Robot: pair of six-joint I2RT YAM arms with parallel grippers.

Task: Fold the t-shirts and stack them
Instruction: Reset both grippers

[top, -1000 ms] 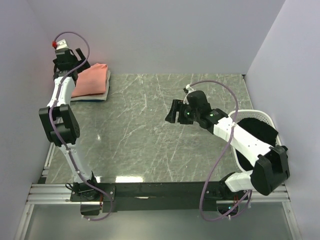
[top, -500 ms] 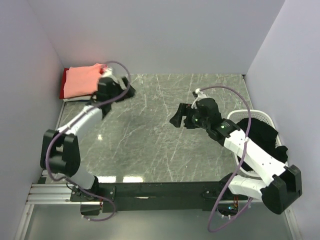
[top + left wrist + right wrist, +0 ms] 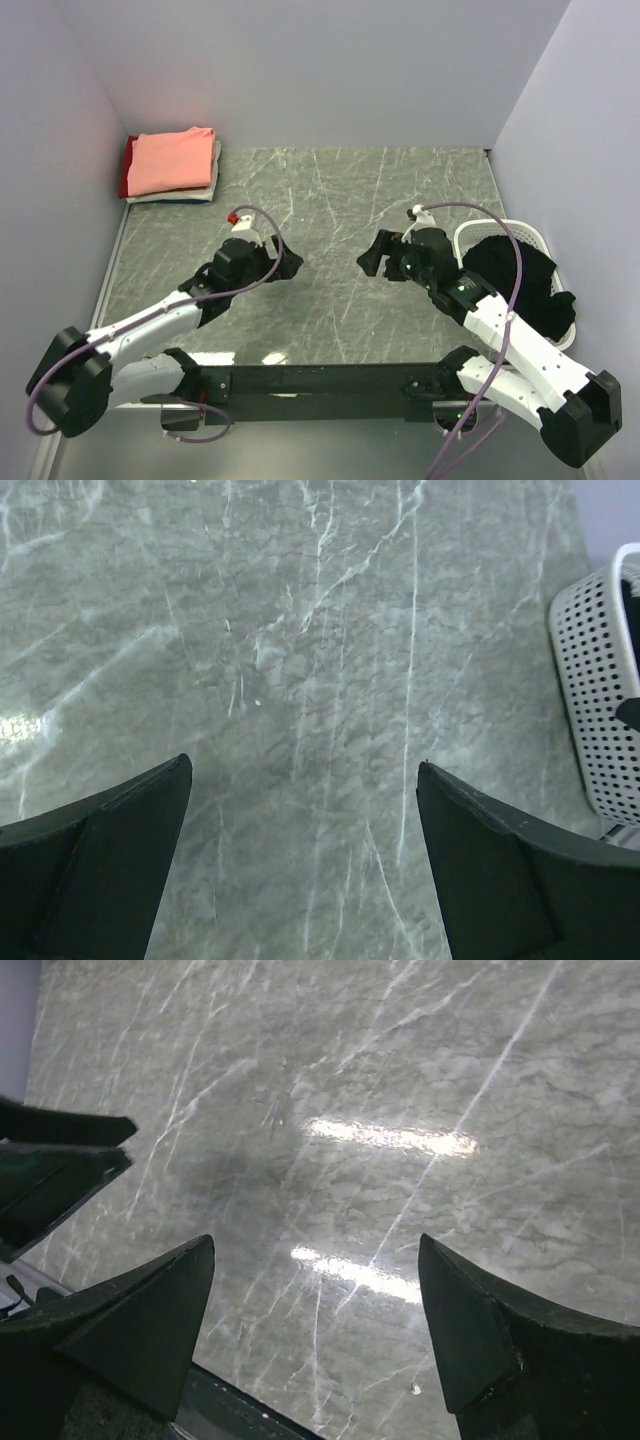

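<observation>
At the back left corner lies a folded stack of t-shirts: the salmon-pink one point(image 3: 172, 160) on top, a deep red edge point(image 3: 127, 172) at its left, a white layer point(image 3: 213, 172) under it. A black t-shirt point(image 3: 515, 268) sits bunched in the white basket point(image 3: 500, 226) on the right. My left gripper point(image 3: 292, 266) point(image 3: 305, 768) hangs open over bare marble in the near middle. Facing it, my right gripper point(image 3: 369, 263) point(image 3: 315, 1245) is open too, with nothing between its fingers. The two grippers stand apart, with bare stone between them.
The grey marble table point(image 3: 330, 190) is walled at the back and on both sides. The basket's perforated wall point(image 3: 600, 690) shows at the right edge of the left wrist view. The left gripper's black fingers point(image 3: 60, 1145) show at the left of the right wrist view.
The left arm swung from the stack at the back left down to the near middle. The right arm drew back toward the near edge, and its jaws opened a little wider.
</observation>
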